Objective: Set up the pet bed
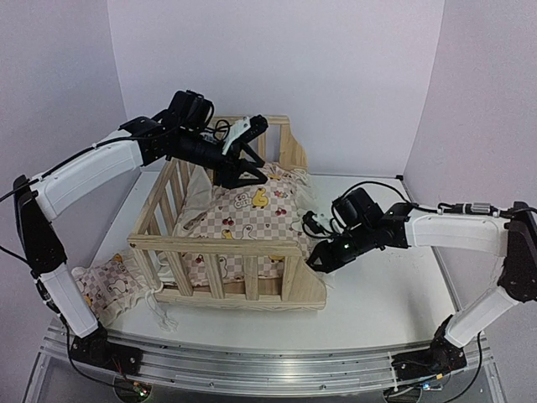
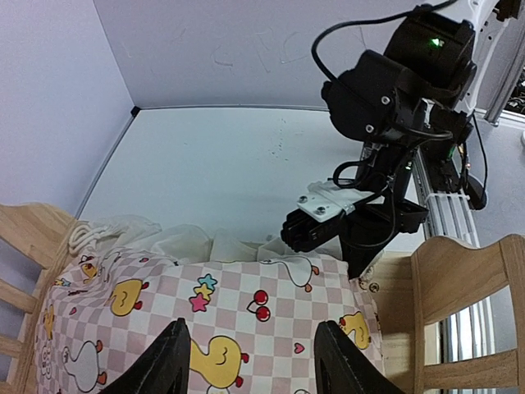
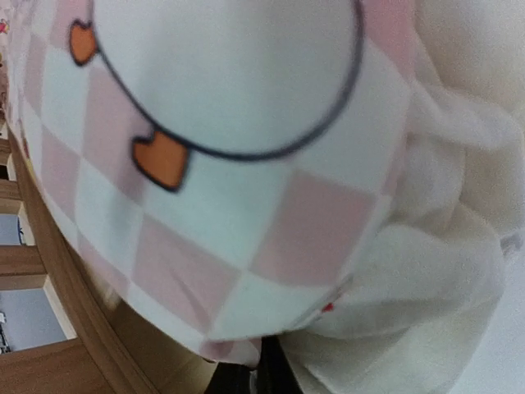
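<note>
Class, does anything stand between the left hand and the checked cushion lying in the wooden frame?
Nothing visible does. The left hand hangs open above the cushion, with only air between them.

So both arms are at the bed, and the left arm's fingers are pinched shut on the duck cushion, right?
Not quite: the left arm's fingers are spread open over the duck cushion, not shut on it, as the left wrist view shows.

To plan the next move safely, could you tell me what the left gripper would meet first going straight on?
Most likely the pink-and-white checked cushion with yellow ducks: the left gripper, jaws open, points down at its top. How near is unclear.
</note>
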Motion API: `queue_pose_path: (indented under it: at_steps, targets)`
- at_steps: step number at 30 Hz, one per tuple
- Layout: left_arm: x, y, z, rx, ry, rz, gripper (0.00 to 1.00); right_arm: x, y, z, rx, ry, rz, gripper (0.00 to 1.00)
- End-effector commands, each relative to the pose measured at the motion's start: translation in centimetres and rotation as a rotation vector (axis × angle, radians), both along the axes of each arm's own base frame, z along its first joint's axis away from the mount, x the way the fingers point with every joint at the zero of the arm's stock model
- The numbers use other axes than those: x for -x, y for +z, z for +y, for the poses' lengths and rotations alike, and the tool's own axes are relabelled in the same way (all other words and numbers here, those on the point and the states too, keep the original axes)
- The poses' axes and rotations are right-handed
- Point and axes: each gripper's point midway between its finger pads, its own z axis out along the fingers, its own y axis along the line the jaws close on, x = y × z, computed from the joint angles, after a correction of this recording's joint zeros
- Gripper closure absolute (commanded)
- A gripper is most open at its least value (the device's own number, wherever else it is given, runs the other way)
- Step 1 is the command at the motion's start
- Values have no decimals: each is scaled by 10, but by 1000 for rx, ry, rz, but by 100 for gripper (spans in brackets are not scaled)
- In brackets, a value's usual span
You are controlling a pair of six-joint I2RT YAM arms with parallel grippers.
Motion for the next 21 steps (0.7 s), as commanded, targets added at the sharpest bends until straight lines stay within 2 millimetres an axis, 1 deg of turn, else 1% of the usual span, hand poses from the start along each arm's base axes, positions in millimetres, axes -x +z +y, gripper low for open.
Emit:
queue_pose_path:
  at_steps: [1,2,5,6,8,9,12,14,18,20,21]
  targets:
    - [5,-2,-1,-7,3,2,46,-18,63,36,-157,93,-119,100]
    - [5,-4,-1,-10,5,6,45,-21,82,43,-195,109,-147,100]
    - [5,-11,2,-20,13,1,42,-28,127,59,-285,148,-210,100]
    - [4,-14,2,-25,22,-3,41,-30,139,64,-314,159,-227,100]
    - [0,-18,2,-30,38,-12,39,-35,156,73,-356,165,-247,100]
    - [-2,-20,2,-31,42,-15,38,-39,162,77,-371,165,-253,100]
    - [-3,-26,2,-43,34,-37,32,-49,171,85,-386,142,-261,100]
    - [-1,-31,3,-47,25,-43,29,-56,173,90,-401,122,-254,100]
    - [13,-40,1,-34,-32,13,25,-65,183,98,-451,72,-237,100]
    - [23,-41,-1,-9,-70,48,22,-69,185,98,-461,48,-238,100]
    - [24,-41,-3,2,-76,46,21,-69,186,100,-470,50,-239,100]
